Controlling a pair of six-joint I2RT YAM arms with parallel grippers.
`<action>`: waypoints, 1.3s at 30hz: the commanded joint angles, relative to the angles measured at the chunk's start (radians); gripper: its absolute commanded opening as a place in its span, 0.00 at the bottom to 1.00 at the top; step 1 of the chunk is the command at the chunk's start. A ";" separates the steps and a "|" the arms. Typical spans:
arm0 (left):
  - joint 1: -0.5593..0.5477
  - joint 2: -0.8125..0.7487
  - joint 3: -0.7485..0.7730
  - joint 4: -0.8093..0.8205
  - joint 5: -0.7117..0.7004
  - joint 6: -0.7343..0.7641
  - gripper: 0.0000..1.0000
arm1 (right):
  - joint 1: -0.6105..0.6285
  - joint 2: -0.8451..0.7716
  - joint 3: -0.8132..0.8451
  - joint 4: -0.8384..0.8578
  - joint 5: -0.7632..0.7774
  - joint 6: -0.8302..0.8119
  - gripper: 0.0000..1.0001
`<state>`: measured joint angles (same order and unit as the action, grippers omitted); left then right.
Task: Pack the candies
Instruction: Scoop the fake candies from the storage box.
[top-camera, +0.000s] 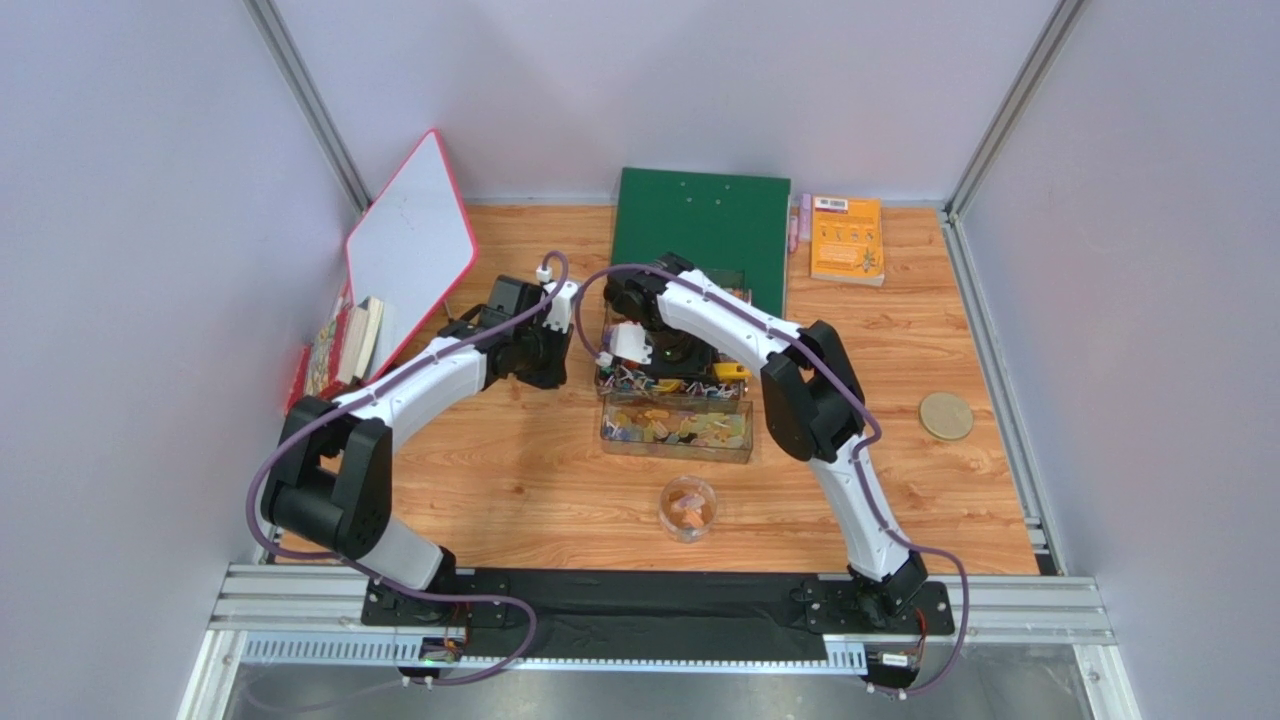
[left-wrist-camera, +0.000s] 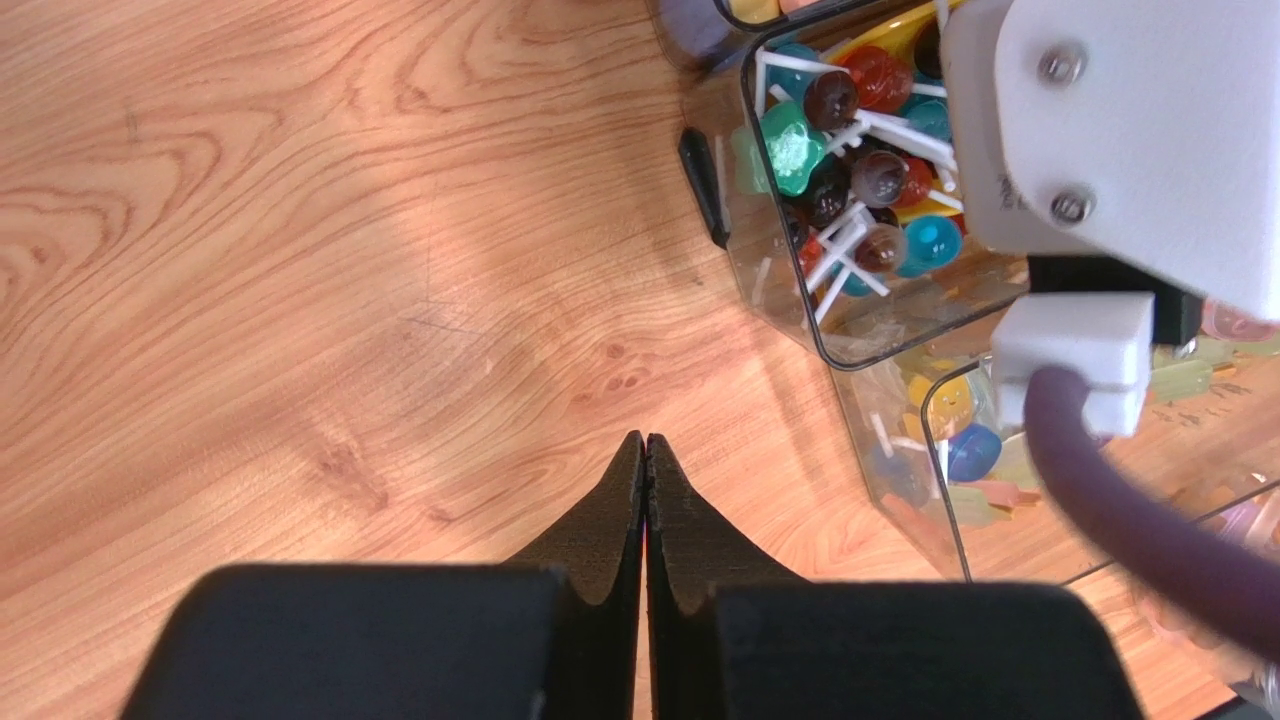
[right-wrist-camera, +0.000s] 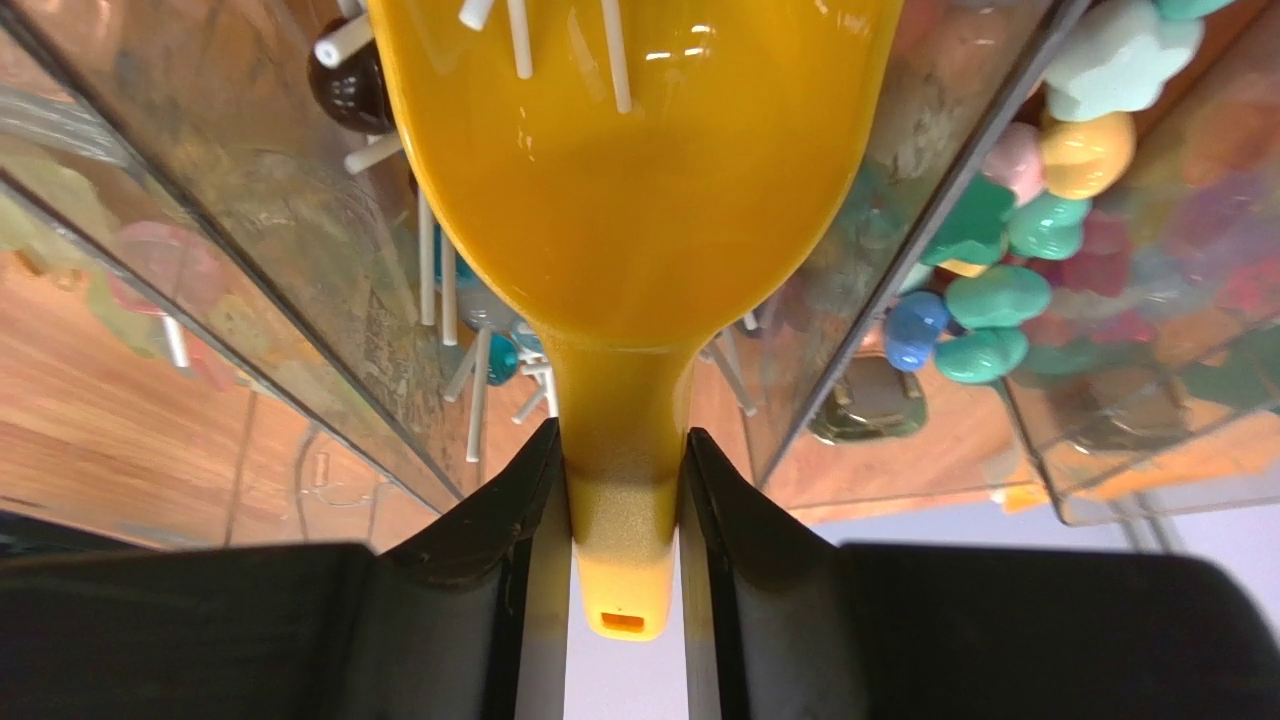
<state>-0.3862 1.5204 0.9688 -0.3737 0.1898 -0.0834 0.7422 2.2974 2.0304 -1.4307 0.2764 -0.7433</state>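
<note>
A white board (top-camera: 409, 240) leans in the far left corner, with books (top-camera: 353, 342) below it. The left gripper (left-wrist-camera: 645, 450) hangs over the bare wood table (left-wrist-camera: 301, 300). Its jaws are pressed together and there is nothing in them. It is just left of the clear boxes (left-wrist-camera: 751, 240).

One box is full of lollipops (left-wrist-camera: 842, 165) with white sticks. The other boxes hold the candies (right-wrist-camera: 984, 293), which are green, blue, yellow and pink. In the view from above, the box nearest the arms also has candies in it.

The right gripper (right-wrist-camera: 627, 465) is over the boxes. Its jaws squeeze the thin handle of a yellow scoop (right-wrist-camera: 631, 180). The wide end of the scoop points into the lollipop box, and white sticks show at its far end.

A small clear bowl (top-camera: 663, 503) sits on the table, nearer the arms than the boxes. It holds a few orange and pink candies.

A green board (top-camera: 702, 225) lies behind the boxes. An orange book (top-camera: 848, 240) lies to its right. A round tan disc (top-camera: 945, 416) lies near the right edge.
</note>
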 joint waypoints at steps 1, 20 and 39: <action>0.007 -0.025 0.030 -0.007 -0.003 0.013 0.00 | -0.032 0.031 0.013 -0.237 -0.231 0.056 0.00; 0.021 0.135 0.166 -0.079 -0.003 0.033 0.00 | -0.087 0.045 0.028 -0.077 -0.442 0.025 0.00; 0.032 0.113 0.229 -0.221 0.017 0.117 0.00 | -0.124 -0.115 -0.239 0.191 -0.556 0.053 0.00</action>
<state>-0.3641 1.6604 1.1511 -0.5434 0.1944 -0.0162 0.6106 2.1487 1.8336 -1.2472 -0.1070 -0.7353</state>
